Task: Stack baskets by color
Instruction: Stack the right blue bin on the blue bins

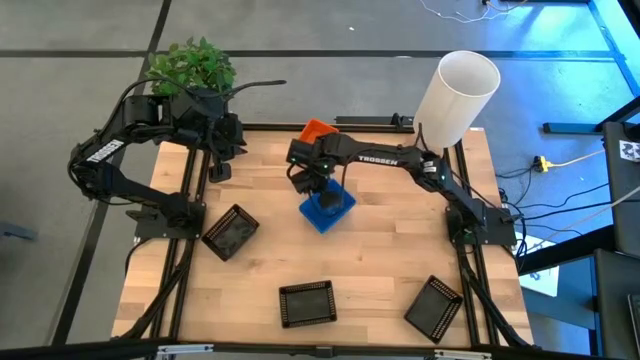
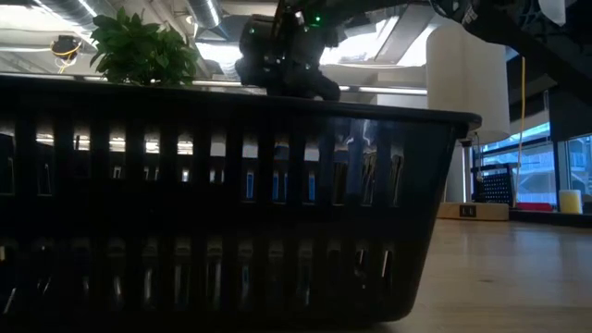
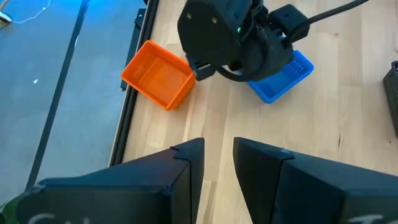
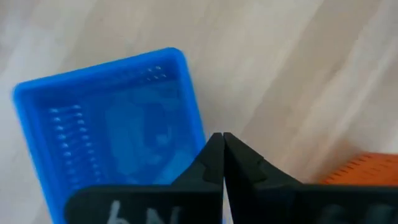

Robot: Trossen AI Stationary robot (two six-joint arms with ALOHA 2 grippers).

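1. The blue basket (image 1: 327, 210) sits at the centre of the high view on the pale wooden surface (image 1: 380, 260). It is a shallow rectangle of glossy plastic with rounded corners and rows of slots in its walls, seen plainly in the right wrist view (image 4: 112, 124).
2. An orange basket (image 1: 316, 130) of the same shape lies just above it in the high view, partly hidden by the right arm. In the left wrist view (image 3: 158, 74) its walls look smooth and its floor finely meshed.
3. Three black baskets lie apart lower in the high view: one at centre left (image 1: 231, 232), one at bottom centre (image 1: 307, 303), one at lower right (image 1: 434, 307). The low view is filled by the slotted wall of one dark basket (image 2: 222, 203), but which one cannot be told.
4. The right end effector (image 4: 222, 163) hangs over the blue basket's edge, its two dark fingers pressed together with nothing between them.
5. The left end effector (image 3: 217, 165) hovers at the upper left of the surface, fingers parted and empty.
6. A green potted plant (image 1: 192, 66) and a tall white cylinder (image 1: 456, 95) stand at the surface's upper corners.
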